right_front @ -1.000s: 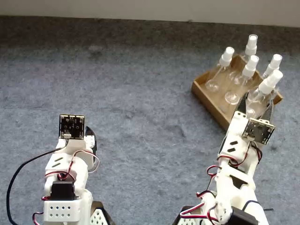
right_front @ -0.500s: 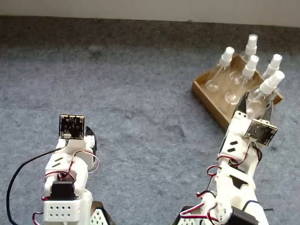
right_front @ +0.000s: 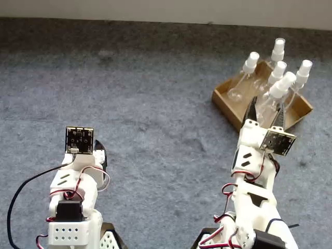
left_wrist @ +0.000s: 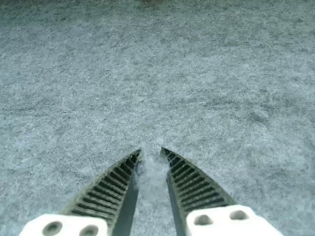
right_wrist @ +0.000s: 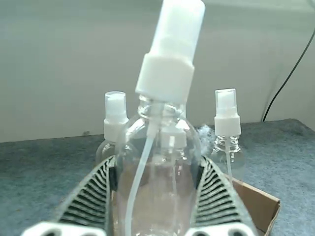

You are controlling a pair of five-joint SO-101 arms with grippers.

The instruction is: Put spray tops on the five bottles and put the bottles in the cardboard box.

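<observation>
My right gripper (right_front: pixel 267 107) is shut on a clear bottle (right_front: pixel 282 84) with a white spray top and holds it upright over the near part of the cardboard box (right_front: pixel 223 104). In the right wrist view the held bottle (right_wrist: pixel 157 187) stands between the ribbed fingers (right_wrist: pixel 93 191), slightly tilted. Several other capped bottles stand in the box, among them one at the near left (right_front: pixel 251 61) and one at the back (right_front: pixel 279 47). My left gripper (left_wrist: pixel 150 150) hovers low over bare carpet, shut and holding nothing.
Grey carpet (right_front: pixel 155 93) covers the table, with a pale wall strip along the far edge. The left arm (right_front: pixel 78 176) sits at the lower left, well away from the box. A corner of the box (right_wrist: pixel 256 199) shows behind the held bottle.
My right arm has swung to the left with the bottle, carrying it from the box's right side toward the middle. The left arm has not moved.
</observation>
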